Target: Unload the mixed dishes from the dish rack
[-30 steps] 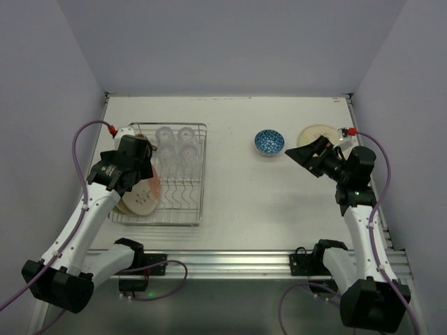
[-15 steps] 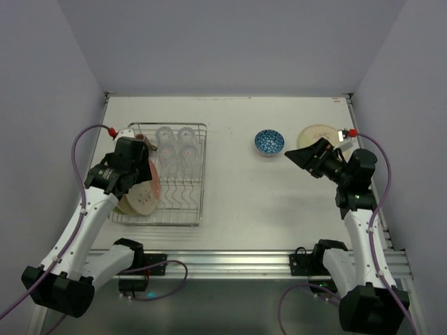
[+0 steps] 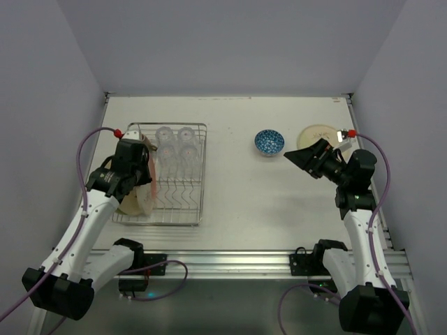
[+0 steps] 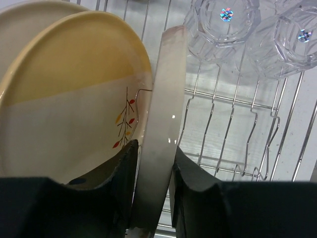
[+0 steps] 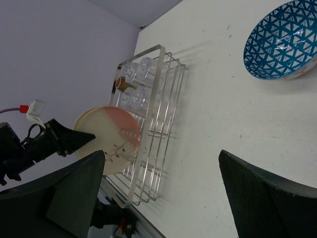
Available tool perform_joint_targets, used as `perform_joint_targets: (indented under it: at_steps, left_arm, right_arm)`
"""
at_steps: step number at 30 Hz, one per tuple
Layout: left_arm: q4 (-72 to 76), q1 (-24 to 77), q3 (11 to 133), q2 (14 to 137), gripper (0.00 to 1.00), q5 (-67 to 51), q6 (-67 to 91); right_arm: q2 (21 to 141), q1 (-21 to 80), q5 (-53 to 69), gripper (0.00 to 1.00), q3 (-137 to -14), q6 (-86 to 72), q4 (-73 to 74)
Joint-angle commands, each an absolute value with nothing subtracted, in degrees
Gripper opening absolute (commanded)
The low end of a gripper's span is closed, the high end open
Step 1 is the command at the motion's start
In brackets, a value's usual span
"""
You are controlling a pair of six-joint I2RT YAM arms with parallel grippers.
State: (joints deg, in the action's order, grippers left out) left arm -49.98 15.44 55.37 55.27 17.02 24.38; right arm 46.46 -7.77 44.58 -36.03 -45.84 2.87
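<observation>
The left end effector (image 4: pixel 152 166) pinches a plate (image 4: pixel 166 99); right end effector (image 5: pixel 163 196) gapes, empty.

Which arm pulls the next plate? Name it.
Left. The left gripper is shut on a plate standing in the dish rack; the right gripper hangs open far off, by the blue bowl.

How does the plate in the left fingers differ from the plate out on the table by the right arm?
The gripped plate stands on edge in the rack; the table plate lies flat on the table. The left fingers clamp the gripped plate; nothing touches the table plate. Both are round and pale.
</observation>
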Motion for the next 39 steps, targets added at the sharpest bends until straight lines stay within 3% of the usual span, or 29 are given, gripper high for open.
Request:
perform_joint_targets:
  at_steps: [1, 7, 10, 39]
  left_arm:
    - [-46.58, 15.38, 55.81, 54.67, 0.32, 14.5, 23.64]
    - [-45.35, 15.47, 58.53, 54.93, 0.17, 11.95, 19.34]
    - [-45.26, 15.47, 60.73, 55.37, 0.0, 12.92, 18.11]
    - [-42.72, 15.47, 67.41, 47.29, 0.0, 19.16, 20.39]
  right_arm:
    - [45.7, -7.65, 45.97, 0.99, -35.6, -46.93, 0.53]
    - [45.97, -7.65, 46.14, 0.98, -35.16, -47.99, -1.04]
    - [46.23, -7.56, 46.67, 0.98, -34.81, -48.95, -2.02]
    - [46.23, -7.56, 46.76, 0.98, -33.4, -51.94, -4.65]
